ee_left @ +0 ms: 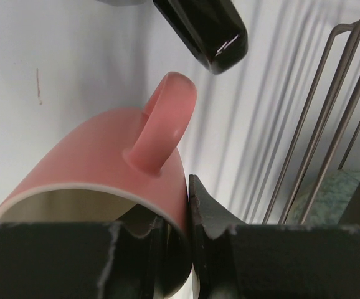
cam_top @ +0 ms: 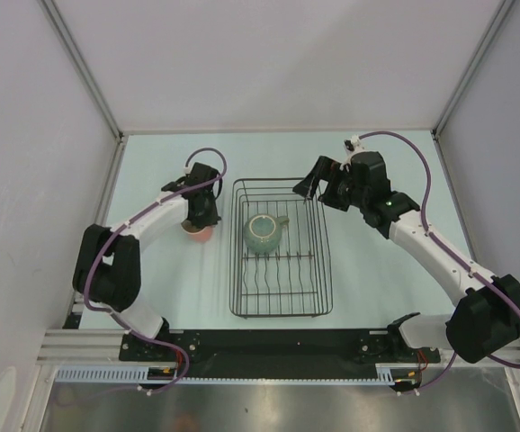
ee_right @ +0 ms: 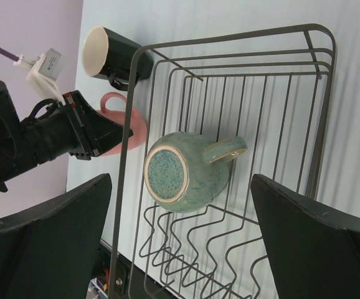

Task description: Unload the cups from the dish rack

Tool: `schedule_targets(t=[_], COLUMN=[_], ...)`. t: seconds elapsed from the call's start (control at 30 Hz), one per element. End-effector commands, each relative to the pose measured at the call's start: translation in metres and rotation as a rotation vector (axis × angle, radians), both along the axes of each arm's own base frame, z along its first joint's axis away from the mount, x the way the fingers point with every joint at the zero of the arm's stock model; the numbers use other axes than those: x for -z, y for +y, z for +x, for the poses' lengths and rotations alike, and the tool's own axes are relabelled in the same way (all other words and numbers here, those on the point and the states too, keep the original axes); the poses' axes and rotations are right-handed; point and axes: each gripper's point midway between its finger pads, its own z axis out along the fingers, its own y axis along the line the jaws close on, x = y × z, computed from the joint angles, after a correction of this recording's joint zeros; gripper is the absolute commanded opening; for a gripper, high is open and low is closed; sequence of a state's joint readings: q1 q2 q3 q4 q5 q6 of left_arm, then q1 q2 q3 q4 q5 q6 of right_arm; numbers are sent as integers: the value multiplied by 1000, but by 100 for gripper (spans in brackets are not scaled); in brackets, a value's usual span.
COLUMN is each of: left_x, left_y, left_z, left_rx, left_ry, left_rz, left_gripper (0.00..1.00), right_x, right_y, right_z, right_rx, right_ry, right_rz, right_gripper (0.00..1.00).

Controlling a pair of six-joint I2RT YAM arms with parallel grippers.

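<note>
Top view: the left gripper [cam_top: 199, 220] is pinching the pink ceramic mug [cam_top: 197, 236] just left of the black wire dish rack [cam_top: 282, 281]. The right gripper [cam_top: 307, 187], jaws spread, is hovering over the rack's upper right corner, nearer the upturned pale-green mug [cam_top: 264, 232] at centre.

Left wrist view: its fingers [ee_left: 211, 218] are clamping the pink rim.

Right wrist view: the green mug is sitting ahead between the jaws, handle pointing frame-right.

Robot lab test cell: plain white walls [cam_top: 278, 63], alu frame post [cam_top: 81, 67], L arm [cam_top: 152, 216] & R arm [cam_top: 431, 247] bolted to rail [cam_top: 278, 344] at table [cam_top: 377, 288] edge.
</note>
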State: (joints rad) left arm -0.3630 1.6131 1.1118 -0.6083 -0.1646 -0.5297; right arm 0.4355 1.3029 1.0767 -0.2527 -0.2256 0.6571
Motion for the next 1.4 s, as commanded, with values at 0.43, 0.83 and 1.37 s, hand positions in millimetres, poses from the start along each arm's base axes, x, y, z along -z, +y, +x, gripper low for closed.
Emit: schedule_targets(t=[0.43, 0.83, 1.37], left_x=[-27, -16, -5], left_y=[-9, -8, -10], left_z=[44, 27, 18], left_rx=[37, 48, 48], left_ry=[-29, 43, 79], left_rz=[14, 11, -3], left_gripper=[0, 0, 30], right_x=[-5, -4, 2], right_y=[-9, -8, -11], right_z=[8, 9, 2], right_rx=[21, 19, 24], right_ry=[-30, -32, -26], right_rz=[-2, 12, 15], right_gripper=[100, 100, 100])
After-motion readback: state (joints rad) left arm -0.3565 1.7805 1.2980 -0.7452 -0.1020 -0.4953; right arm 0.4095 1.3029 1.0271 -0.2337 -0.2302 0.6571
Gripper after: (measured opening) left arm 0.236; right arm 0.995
